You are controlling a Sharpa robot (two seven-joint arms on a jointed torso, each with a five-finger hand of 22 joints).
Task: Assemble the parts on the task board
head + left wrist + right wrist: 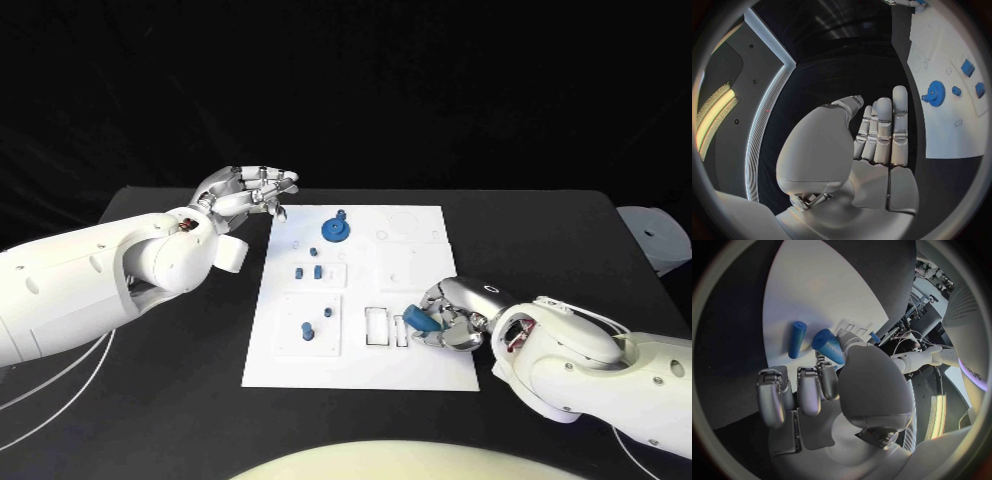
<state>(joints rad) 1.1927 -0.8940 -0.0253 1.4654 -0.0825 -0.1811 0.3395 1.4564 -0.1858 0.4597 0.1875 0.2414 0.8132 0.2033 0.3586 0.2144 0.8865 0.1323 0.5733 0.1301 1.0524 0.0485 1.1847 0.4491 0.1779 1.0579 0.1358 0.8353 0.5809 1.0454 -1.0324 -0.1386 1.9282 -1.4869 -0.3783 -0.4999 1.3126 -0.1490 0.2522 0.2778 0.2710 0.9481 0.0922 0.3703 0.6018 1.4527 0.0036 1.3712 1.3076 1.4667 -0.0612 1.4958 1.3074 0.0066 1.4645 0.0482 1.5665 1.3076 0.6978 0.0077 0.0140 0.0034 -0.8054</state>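
One white board (pixel 361 350), one blue gear (pixel 335 231), two robot hands, and several small blue parts on it.

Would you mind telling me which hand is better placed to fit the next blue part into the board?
The right hand. It already holds a blue part in its fingers, over the board near the narrow slots. The left hand is empty, at the board's far corner.

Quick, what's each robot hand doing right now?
Left robot hand: open, holding nothing.
Right robot hand: holding a blue part.
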